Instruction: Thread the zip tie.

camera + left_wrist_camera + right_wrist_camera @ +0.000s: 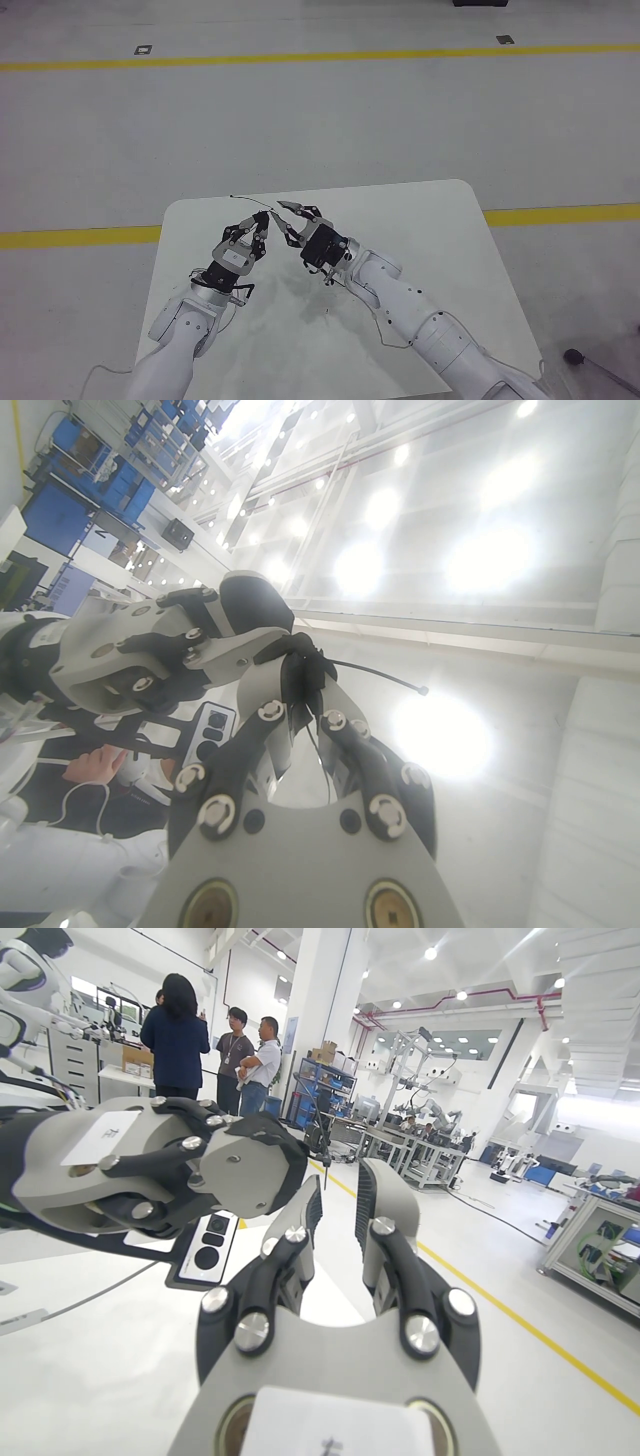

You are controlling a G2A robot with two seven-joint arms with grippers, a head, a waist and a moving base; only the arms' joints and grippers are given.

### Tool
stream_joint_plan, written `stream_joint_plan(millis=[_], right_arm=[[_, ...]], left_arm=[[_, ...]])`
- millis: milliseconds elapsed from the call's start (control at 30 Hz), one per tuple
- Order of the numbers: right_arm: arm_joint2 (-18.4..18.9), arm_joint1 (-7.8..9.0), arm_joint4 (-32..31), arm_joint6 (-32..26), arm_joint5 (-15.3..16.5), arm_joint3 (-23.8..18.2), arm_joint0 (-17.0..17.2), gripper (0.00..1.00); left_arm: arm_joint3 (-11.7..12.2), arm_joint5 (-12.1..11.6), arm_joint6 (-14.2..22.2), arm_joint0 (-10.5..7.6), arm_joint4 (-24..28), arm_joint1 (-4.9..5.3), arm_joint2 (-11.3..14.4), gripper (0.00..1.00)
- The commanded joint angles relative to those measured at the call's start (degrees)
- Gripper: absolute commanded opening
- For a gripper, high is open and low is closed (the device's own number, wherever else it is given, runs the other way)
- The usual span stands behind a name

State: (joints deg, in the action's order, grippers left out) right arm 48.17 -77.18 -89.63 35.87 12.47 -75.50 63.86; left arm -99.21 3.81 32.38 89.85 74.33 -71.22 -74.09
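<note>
A thin black zip tie (250,201) is pinched in my left gripper (264,220), which is shut on it above the white table (420,230). In the left wrist view the black-taped fingertips (295,670) close on the tie, and its free length (380,675) sticks out sideways to a small head. My right gripper (279,210) is open, its tips right beside the left gripper's. In the right wrist view its ribbed fingers (372,1193) stand apart with nothing between them. The left gripper (292,1163) sits just ahead, with a short bit of the tie (325,1174) hanging down.
The table's bare top spreads to the right and front of the arms. Yellow floor lines (300,57) run beyond the table. Workbenches (590,1233) and standing people (175,1043) are far off in the room.
</note>
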Motion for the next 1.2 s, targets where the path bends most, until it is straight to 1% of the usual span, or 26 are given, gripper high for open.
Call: stream_joint_plan(millis=[0,300,400,467,533,667,967,1167], right_arm=[[0.1,-0.04,-0.1,0.2,0.1,0.0,0.0,0.16],[0.4,-0.15,-0.3,0.4,0.7,-0.1,0.2,0.14],[0.4,-0.16,-0.3,0.5,0.8,-0.1,0.2,0.11],[0.3,-0.16,-0.3,0.5,0.9,-0.1,0.1,0.04],[0.3,-0.16,-0.3,0.6,0.9,-0.1,0.1,0.04],[0.2,-0.12,-0.3,0.5,1.1,-0.1,0.1,0.0],[-0.2,0.07,-0.3,0.3,1.0,-0.4,-0.1,0.0],[0.0,0.51,-0.3,0.6,0.6,-0.5,0.3,0.0]], left_arm=[[0.0,0.0,0.0,0.0,0.0,0.0,0.0,0.0],[0.0,0.0,0.0,0.0,0.0,0.0,0.0,0.0],[0.0,0.0,0.0,0.0,0.0,0.0,0.0,0.0],[0.0,0.0,0.0,0.0,0.0,0.0,0.0,0.0],[0.0,0.0,0.0,0.0,0.0,0.0,0.0,0.0],[0.0,0.0,0.0,0.0,0.0,0.0,0.0,0.0],[0.0,0.0,0.0,0.0,0.0,0.0,0.0,0.0],[0.0,0.0,0.0,0.0,0.0,0.0,0.0,0.0]])
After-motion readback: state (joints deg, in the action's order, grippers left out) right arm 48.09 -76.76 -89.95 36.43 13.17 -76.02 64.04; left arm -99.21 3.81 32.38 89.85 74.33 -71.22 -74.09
